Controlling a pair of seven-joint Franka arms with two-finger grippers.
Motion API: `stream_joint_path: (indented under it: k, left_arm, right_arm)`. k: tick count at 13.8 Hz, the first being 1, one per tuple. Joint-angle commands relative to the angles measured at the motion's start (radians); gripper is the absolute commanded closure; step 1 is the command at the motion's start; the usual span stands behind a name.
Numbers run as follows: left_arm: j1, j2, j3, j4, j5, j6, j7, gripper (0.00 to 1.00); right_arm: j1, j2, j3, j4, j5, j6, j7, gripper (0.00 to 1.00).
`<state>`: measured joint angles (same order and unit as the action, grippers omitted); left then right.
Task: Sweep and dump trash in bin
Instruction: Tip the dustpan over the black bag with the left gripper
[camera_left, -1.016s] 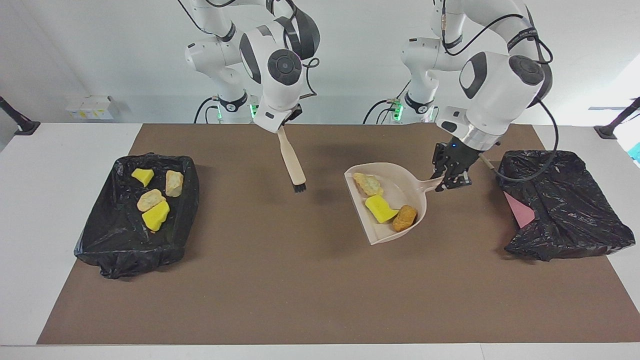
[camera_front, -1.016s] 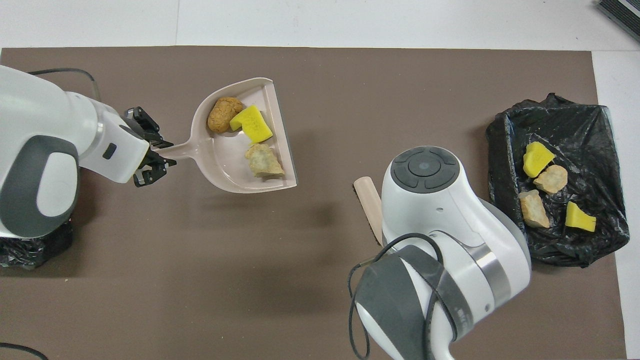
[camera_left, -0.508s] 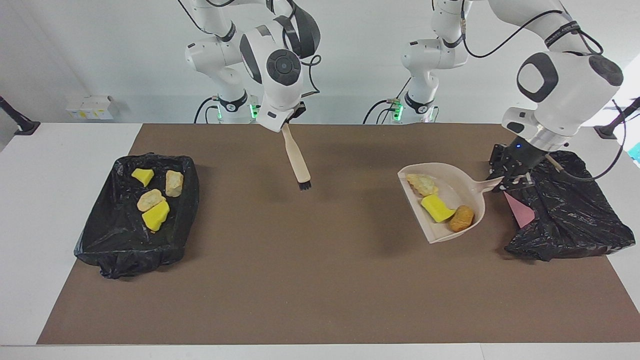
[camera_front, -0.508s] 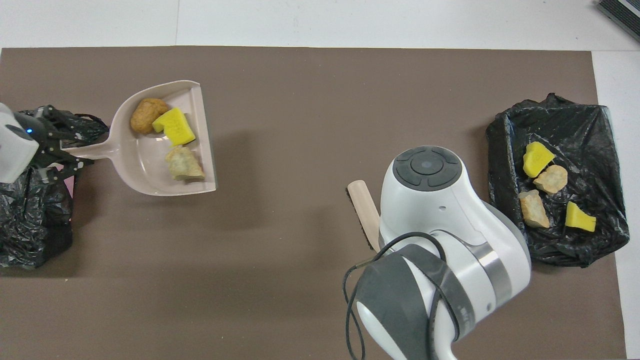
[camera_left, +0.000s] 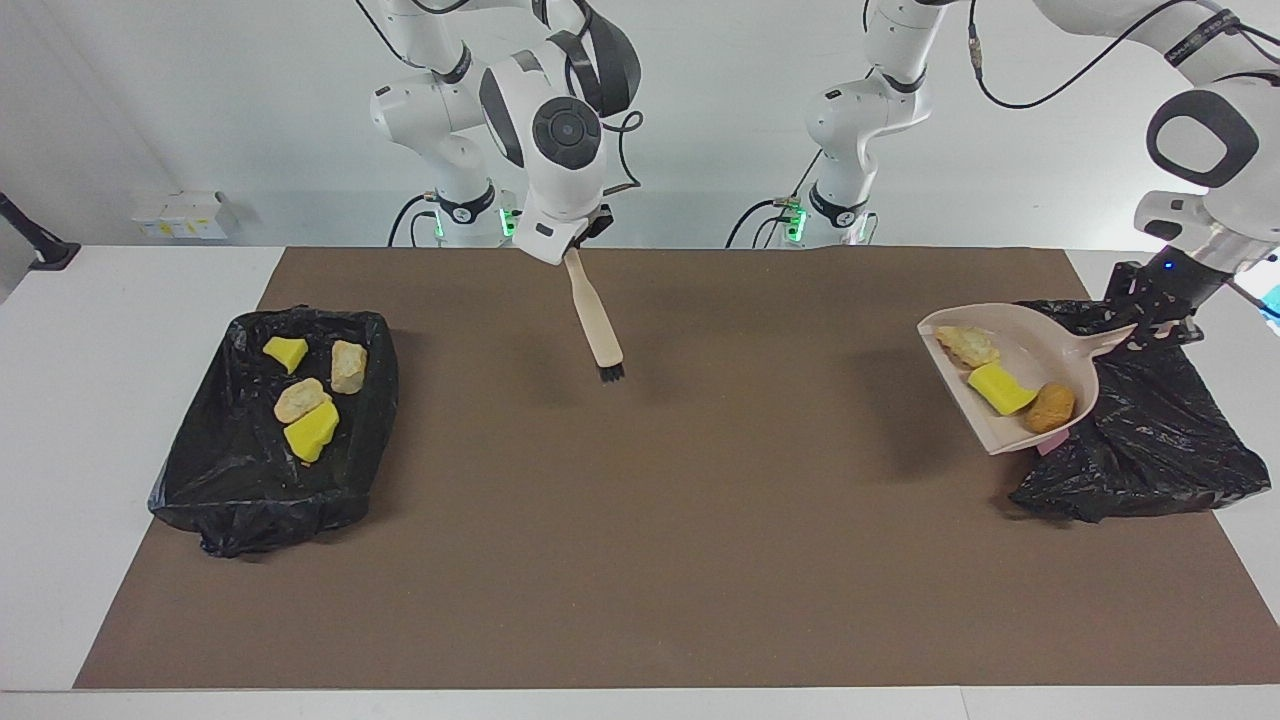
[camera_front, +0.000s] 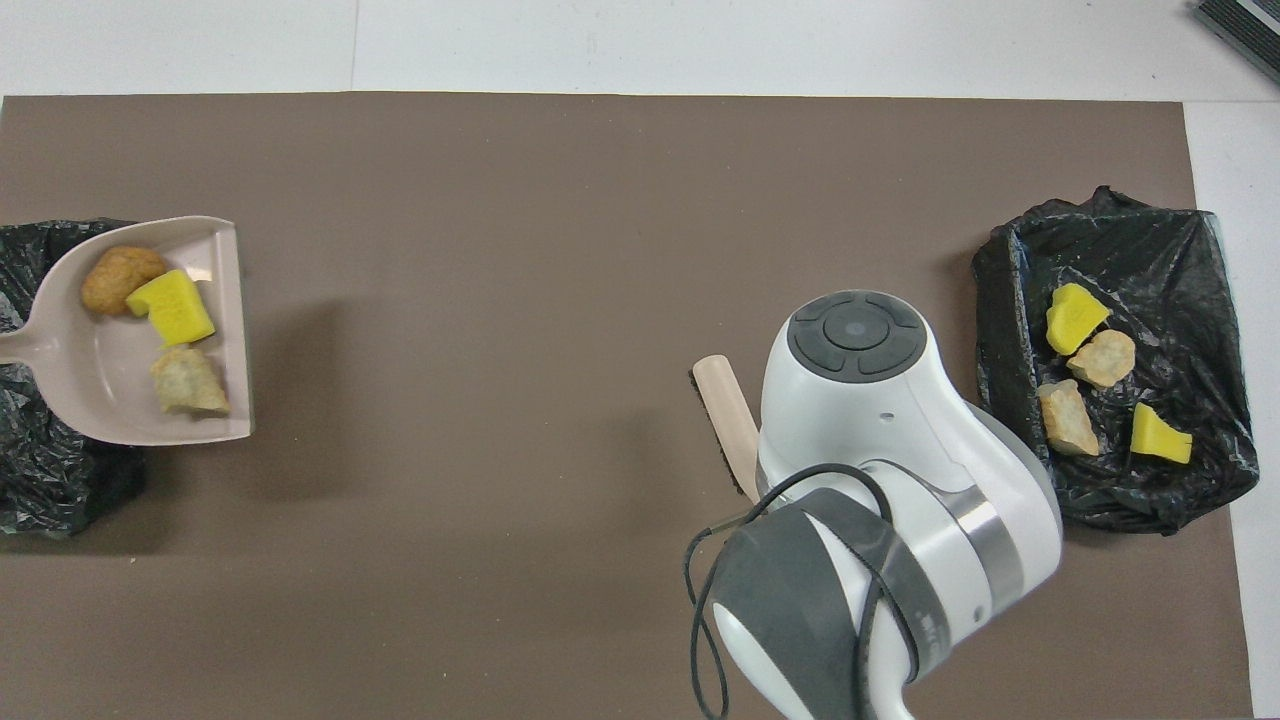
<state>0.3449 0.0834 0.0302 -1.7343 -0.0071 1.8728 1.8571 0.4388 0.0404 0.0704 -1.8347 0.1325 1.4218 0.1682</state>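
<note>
My left gripper (camera_left: 1152, 328) is shut on the handle of the beige dustpan (camera_left: 1030, 360), held tilted in the air over the mat-side edge of the black-bagged bin (camera_left: 1160, 440). In the pan lie three pieces of trash: a tan lump (camera_left: 965, 345), a yellow sponge chunk (camera_left: 1000, 388) and an orange-brown nugget (camera_left: 1050, 407). The overhead view shows the dustpan (camera_front: 100, 400) with the nugget (camera_front: 120, 278), sponge (camera_front: 172, 307) and lump (camera_front: 188, 380), but not the left gripper. My right gripper (camera_left: 577, 248) is shut on the beige brush (camera_left: 595, 320), bristles down over the mat's middle.
A black-lined tray (camera_left: 230, 470) at the right arm's end of the table holds several yellow and tan bits. In the overhead view the right arm covers most of the brush (camera_front: 728, 410). A brown mat (camera_left: 640, 520) covers the table.
The left arm carried the loaded dustpan from the mat's middle toward its own end of the table, over the bin's edge. The brush in the right gripper barely shifted.
</note>
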Motion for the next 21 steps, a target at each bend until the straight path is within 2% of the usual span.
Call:
stream_joint_path:
  k: [1, 4, 6, 8, 10, 16, 19, 21]
  left_arm:
    - [0.074, 0.050, -0.012, 0.103, 0.114, -0.011, 0.065, 1.00]
    - [0.100, 0.059, -0.010, 0.102, 0.289, 0.083, 0.119, 1.00]
    - [0.095, 0.059, -0.010, 0.091, 0.366, 0.101, 0.103, 1.00]
    - [0.077, 0.056, -0.010, 0.087, 0.464, 0.101, -0.016, 1.00]
    - [0.013, 0.046, -0.010, 0.059, 0.608, 0.103, -0.119, 1.00]
    - [-0.069, 0.001, -0.010, 0.003, 0.950, 0.086, -0.236, 1.00]
    - [-0.101, -0.028, -0.010, -0.025, 1.111, 0.025, -0.373, 1.00]
    - [-0.122, -0.036, -0.023, -0.016, 1.122, -0.039, -0.435, 1.00]
  right_arm:
    - [-0.008, -0.008, 0.020, -0.005, 0.035, 0.025, 0.019, 1.00]
    - [0.034, -0.026, 0.023, -0.037, 0.064, 0.104, 0.172, 1.00]
    - [0.052, -0.051, 0.023, -0.076, 0.105, 0.156, 0.243, 1.00]
    - [0.110, -0.050, 0.025, -0.106, 0.111, 0.177, 0.345, 1.00]
    - [0.143, -0.071, 0.025, -0.174, 0.133, 0.244, 0.479, 1.00]
    - [0.237, -0.206, 0.025, -0.382, 0.231, 0.384, 0.544, 1.00]
    - [0.316, -0.211, 0.026, -0.443, 0.237, 0.442, 0.530, 1.00]
    - [0.369, -0.212, 0.026, -0.472, 0.239, 0.459, 0.530, 1.00]
